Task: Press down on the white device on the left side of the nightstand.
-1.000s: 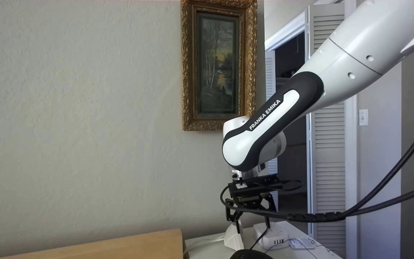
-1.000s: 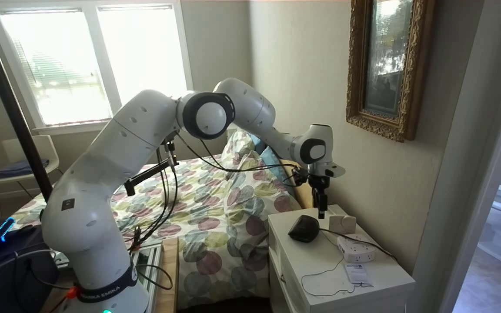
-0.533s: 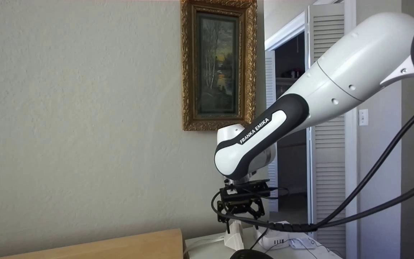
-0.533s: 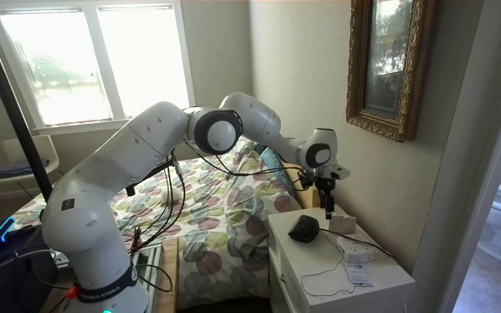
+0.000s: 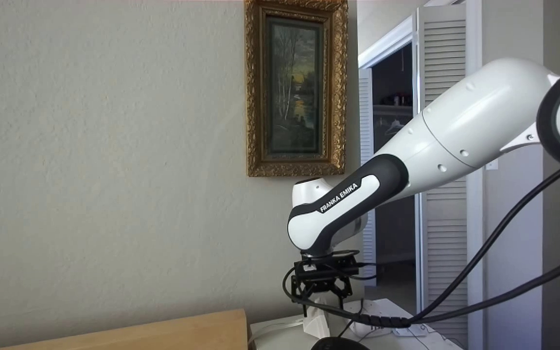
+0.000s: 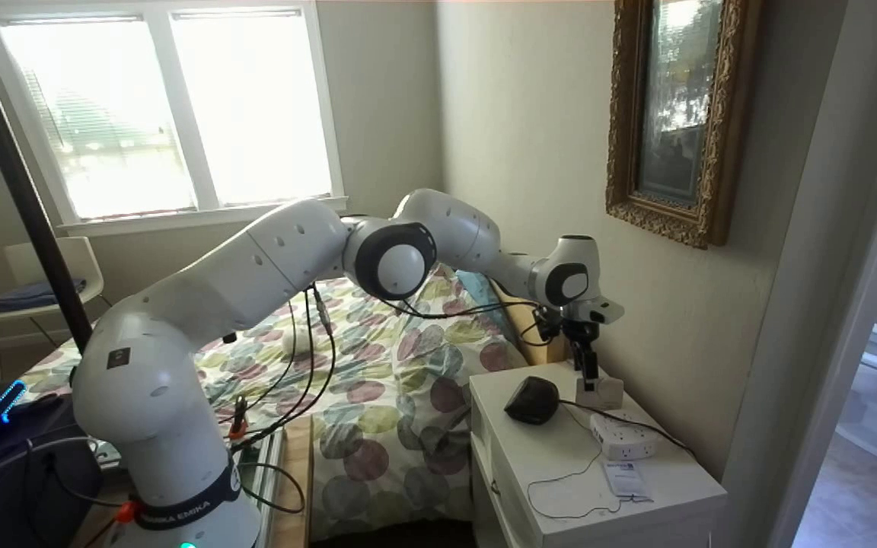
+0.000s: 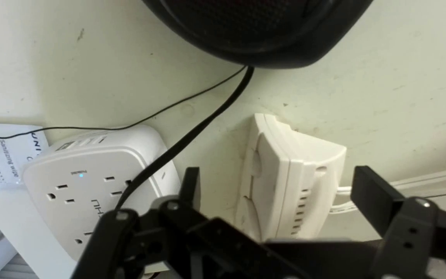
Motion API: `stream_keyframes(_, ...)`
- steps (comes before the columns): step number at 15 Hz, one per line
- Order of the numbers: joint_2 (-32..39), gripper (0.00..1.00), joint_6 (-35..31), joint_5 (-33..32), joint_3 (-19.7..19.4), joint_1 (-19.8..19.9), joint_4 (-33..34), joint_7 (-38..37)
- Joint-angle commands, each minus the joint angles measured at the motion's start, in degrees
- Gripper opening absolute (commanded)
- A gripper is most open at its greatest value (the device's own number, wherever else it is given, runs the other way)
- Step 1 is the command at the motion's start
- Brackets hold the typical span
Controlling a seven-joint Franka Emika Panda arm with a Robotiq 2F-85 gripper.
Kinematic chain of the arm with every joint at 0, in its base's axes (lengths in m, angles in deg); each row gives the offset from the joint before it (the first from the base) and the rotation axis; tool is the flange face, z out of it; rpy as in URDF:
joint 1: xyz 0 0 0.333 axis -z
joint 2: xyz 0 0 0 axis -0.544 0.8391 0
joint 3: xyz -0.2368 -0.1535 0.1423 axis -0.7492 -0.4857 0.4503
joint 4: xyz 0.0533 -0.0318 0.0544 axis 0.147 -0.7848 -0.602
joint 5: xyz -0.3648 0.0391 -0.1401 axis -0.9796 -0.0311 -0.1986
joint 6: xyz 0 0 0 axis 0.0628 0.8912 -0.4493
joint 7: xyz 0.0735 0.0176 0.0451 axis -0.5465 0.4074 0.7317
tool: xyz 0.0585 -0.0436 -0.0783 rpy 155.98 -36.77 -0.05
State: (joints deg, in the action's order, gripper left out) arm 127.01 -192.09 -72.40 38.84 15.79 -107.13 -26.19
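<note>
The white device (image 7: 296,182) has a peaked top and a row of vent slots. It stands upright on the white nightstand (image 7: 91,69), near the wall, and shows in both exterior views (image 5: 315,326) (image 6: 610,393). My gripper (image 7: 279,188) points down with its jaws wide apart and nothing held. In the wrist view one finger is on each side of the device, which lies between and beyond them. In an exterior view the gripper (image 5: 323,307) is over the device's top. In an exterior view a fingertip (image 6: 589,382) overlaps the device; I cannot tell whether they touch.
A black rounded item (image 6: 533,400) stands near the device, with a dark cable (image 7: 192,139) running across the nightstand. A white power strip (image 7: 103,186) and a sachet (image 6: 626,479) lie beside it. The wall (image 5: 163,194) and the wooden headboard (image 5: 187,333) are close.
The arm has come down and reached further toward the wall, bringing the gripper lower and over the white device. The gripper has stayed open. The objects on the nightstand have not moved.
</note>
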Motion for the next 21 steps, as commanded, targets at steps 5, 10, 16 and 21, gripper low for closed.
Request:
stream_keyframes(5, 5.66, 1.00, 3.96, 2.21, -0.69, 0.74, 9.47, -3.68)
stream_keyframes(10, 6.10, 1.00, 9.49, 2.61, -0.27, 0.81, 12.14, -7.37)
stream_keyframes(16, 6.40, 1.00, 11.26, 5.15, 1.96, 2.46, 13.49, -8.48)
stream_keyframes(21, 7.72, 1.00, 10.70, 7.37, 2.60, 3.54, 14.61, -8.35)
